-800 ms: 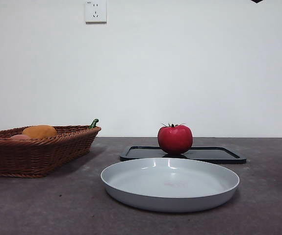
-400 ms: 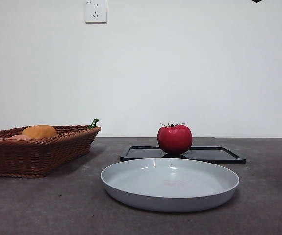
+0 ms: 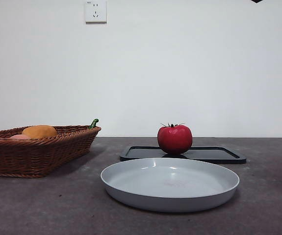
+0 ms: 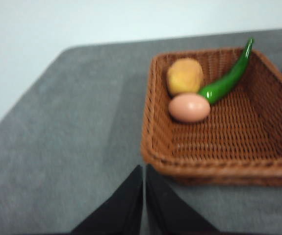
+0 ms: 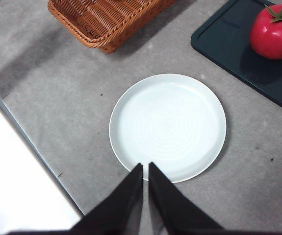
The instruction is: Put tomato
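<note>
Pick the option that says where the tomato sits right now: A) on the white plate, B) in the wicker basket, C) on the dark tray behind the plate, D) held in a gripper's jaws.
C: the tomato stands on the dark tray behind the white plate, apart from the wicker basket, with neither gripper near it.

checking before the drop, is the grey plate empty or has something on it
Empty. The plate shows only its bare pale surface in the right wrist view; the tomato sits behind it on the black tray.
</note>
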Motion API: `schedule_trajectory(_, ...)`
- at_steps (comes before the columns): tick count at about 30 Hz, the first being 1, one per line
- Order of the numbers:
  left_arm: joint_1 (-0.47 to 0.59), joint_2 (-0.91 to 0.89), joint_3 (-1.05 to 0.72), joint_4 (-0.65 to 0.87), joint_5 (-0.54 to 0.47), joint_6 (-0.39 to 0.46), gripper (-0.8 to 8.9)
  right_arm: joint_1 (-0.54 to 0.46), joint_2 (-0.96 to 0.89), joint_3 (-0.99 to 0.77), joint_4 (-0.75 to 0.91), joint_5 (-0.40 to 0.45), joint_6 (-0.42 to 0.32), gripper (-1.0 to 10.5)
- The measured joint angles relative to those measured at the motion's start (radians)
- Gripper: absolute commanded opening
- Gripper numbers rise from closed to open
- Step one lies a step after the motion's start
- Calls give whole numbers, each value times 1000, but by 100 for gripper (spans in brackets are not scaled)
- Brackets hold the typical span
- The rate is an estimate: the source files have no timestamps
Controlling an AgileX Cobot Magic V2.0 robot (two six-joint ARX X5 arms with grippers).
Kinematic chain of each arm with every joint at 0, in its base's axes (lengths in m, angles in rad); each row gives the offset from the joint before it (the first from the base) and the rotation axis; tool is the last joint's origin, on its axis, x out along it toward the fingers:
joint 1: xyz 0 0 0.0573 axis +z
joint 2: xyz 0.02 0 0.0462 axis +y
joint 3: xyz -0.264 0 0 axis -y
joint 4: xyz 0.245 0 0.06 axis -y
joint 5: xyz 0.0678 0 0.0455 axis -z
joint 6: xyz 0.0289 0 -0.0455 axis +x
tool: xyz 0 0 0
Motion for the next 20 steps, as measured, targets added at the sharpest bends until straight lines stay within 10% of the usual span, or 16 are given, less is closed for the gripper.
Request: schedule_trajectory(20, 0, -71, -56, -29, -4, -3, 8, 0, 0, 0, 0, 0, 0, 6)
